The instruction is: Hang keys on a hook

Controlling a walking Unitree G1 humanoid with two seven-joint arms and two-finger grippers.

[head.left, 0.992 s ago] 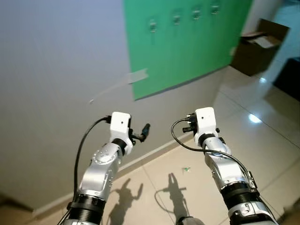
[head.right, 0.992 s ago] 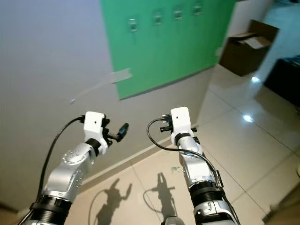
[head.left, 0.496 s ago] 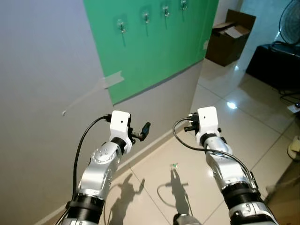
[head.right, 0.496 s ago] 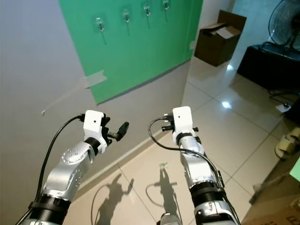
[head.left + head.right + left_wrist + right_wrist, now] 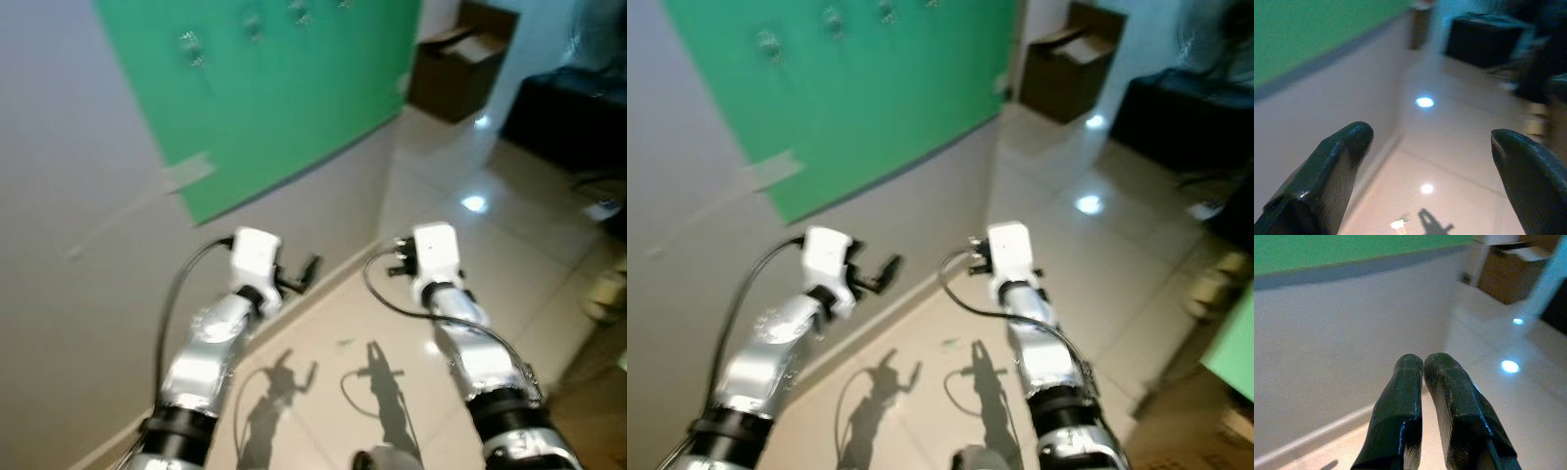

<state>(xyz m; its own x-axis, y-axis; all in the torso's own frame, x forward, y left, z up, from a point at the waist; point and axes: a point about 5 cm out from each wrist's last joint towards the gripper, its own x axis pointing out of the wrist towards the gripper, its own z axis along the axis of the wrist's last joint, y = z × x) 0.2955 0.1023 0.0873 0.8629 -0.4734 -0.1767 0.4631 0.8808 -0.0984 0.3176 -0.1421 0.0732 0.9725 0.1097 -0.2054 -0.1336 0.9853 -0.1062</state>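
Observation:
Several small hooks (image 5: pixel 189 44) sit in a row near the top of a green panel (image 5: pixel 284 108) on the grey wall, all blurred. A small pale-green object (image 5: pixel 345 343) lies on the tiled floor near the wall, also seen as a speck (image 5: pixel 1398 224) in the left wrist view; I cannot tell whether it is the keys. My left gripper (image 5: pixel 1432 142) is raised in front of me, open, with nothing between its fingers. My right gripper (image 5: pixel 1422 362) is raised beside it, shut on nothing.
A strip of tape (image 5: pixel 186 174) sticks out at the panel's lower left corner. An open cardboard box (image 5: pixel 458 59) stands on the floor at the far end of the wall. A black cabinet (image 5: pixel 573 117) is to the right. Glossy tiles reflect ceiling lights.
The camera has swung, so the green panel and hooks slid left and up and the picture is now blurred. Both arms hold the same pose; the grippers are unchanged.

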